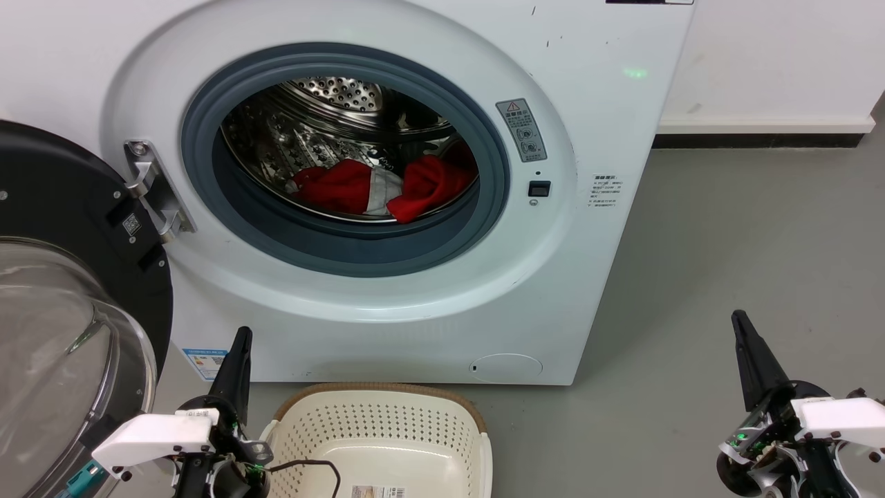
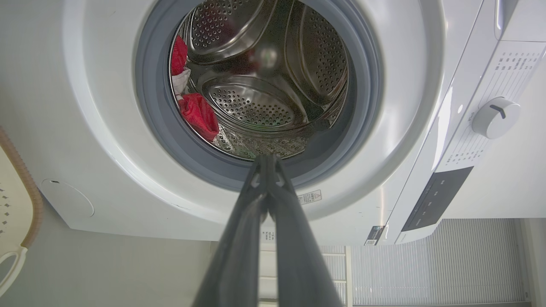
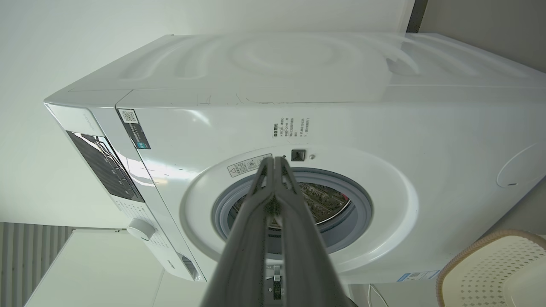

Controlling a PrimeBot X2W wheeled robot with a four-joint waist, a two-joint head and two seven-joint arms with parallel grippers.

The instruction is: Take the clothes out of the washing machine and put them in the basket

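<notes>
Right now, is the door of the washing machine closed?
No, the door stands open at the left; red clothes show inside the drum.

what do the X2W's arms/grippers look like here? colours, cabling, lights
The left gripper and right gripper each have two long, tapering, matte dark grey fingers. Behind each sits an angular white housing over black mechanics with a small green light. A thin black cable loops out from the left wrist, and a teal connector shows beside it.

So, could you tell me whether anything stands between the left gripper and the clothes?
Nothing visible does. The door is swung open to the left, and the porthole between the left gripper and the clothes in the drum is unblocked.
</notes>
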